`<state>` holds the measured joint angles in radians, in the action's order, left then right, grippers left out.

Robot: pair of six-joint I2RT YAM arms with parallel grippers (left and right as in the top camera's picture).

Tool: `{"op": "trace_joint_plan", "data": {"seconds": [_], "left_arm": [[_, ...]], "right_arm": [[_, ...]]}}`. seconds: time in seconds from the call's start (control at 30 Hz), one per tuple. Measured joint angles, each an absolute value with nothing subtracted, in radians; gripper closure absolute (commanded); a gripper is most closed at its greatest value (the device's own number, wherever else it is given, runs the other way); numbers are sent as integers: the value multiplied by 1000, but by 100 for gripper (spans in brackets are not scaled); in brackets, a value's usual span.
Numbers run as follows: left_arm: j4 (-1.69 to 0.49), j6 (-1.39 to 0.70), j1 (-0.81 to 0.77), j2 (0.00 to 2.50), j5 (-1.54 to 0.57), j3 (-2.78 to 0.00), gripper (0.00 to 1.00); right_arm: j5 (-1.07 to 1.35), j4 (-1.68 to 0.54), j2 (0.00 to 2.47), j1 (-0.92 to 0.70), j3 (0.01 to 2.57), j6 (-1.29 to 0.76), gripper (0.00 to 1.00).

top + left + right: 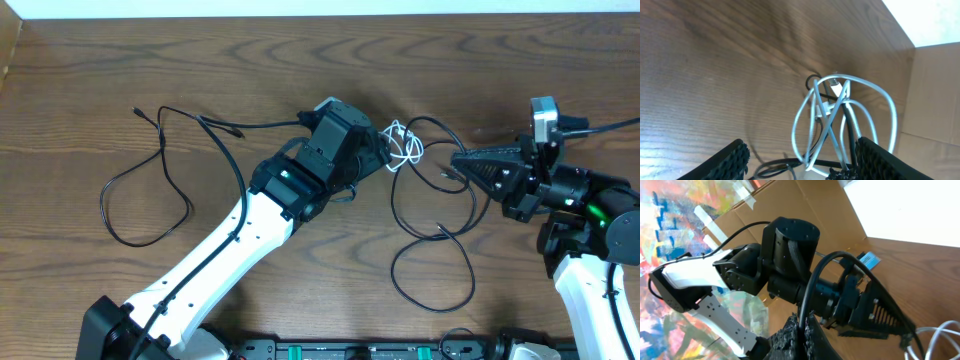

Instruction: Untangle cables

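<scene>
The white cable [405,143] is bunched in a loose coil hanging above the wooden table [300,60], a little right of the middle. It is flanked by the left gripper [802,150], whose fingers [735,160] are part open, one on either side of the coil. Whether either finger is touching the coil cannot be told. In the left wrist view, thin black strands are seen running under and through the white loops, so the white cable is crossed with a black one.

The second black cable [440,230] is laid in several loops over the right half of the table, from just beside the white coil down toward the near edge. It is pinched by the right gripper [458,160], whose fingers are pressed together on it. In the right wrist view the cable is seen rising out of the closed tips in an arch. This gripper is pointed at the white coil and is held just beside it.

The first black cable [165,170] is spread over the left half of the table in one large open loop. A small plug end lies at the upper left, and its other end lies to the left of the left gripper.

A cardboard box [935,95] is seen beyond the table's edge. Only its outer wall is shown, so its contents cannot be told.
</scene>
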<state>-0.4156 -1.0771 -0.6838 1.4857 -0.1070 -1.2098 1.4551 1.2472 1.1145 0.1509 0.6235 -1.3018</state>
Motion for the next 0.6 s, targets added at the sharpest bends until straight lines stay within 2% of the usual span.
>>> {"op": "trace_joint_plan", "data": {"seconds": [0.33, 0.6], "left_arm": [[-406, -1031, -684, 1486, -158, -1210, 31], [-403, -968, -684, 1486, -167, -1210, 31]], "right_arm": [[1456, 1259, 1114, 147, 624, -1329, 99], [1460, 1412, 1114, 147, 624, -1413, 99]]}}
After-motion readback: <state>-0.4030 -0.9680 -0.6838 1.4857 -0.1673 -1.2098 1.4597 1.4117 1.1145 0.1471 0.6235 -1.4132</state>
